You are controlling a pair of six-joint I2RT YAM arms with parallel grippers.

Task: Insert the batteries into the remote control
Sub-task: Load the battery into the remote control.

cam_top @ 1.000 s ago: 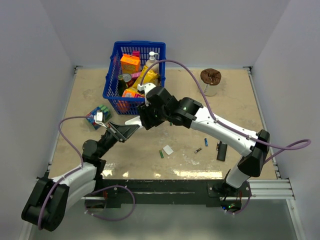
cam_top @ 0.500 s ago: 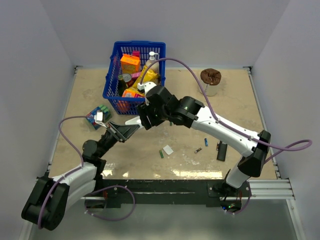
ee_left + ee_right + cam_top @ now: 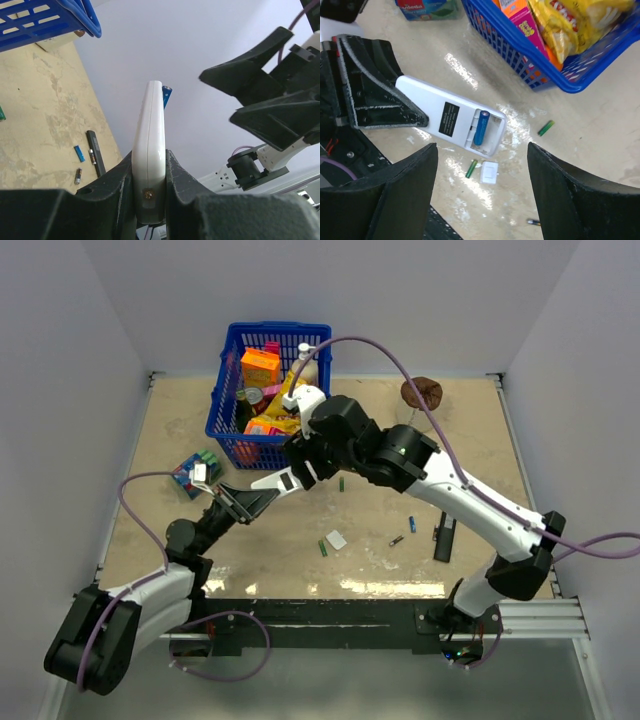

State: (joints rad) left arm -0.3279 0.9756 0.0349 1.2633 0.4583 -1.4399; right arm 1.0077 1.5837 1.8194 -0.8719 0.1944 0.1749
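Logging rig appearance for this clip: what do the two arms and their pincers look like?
Both arms mix white shells with black joints: left arm, right arm. A purple cable loops along each. The left pincer and right pincer have black, wedge-shaped fingers with a rough texture.

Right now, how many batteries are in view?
6: a blue battery in the remote; on the table, two green batteries, a blue cell and two dark cells. The pack may hold more.

Nothing here reads clearly. The dark label (image 3: 451,119) on the remote control (image 3: 422,97) bears pale print (too fine to make out). The teal box (image 3: 427,9) and the cartons in the blue basket (image 3: 560,85) show only blurred lettering.
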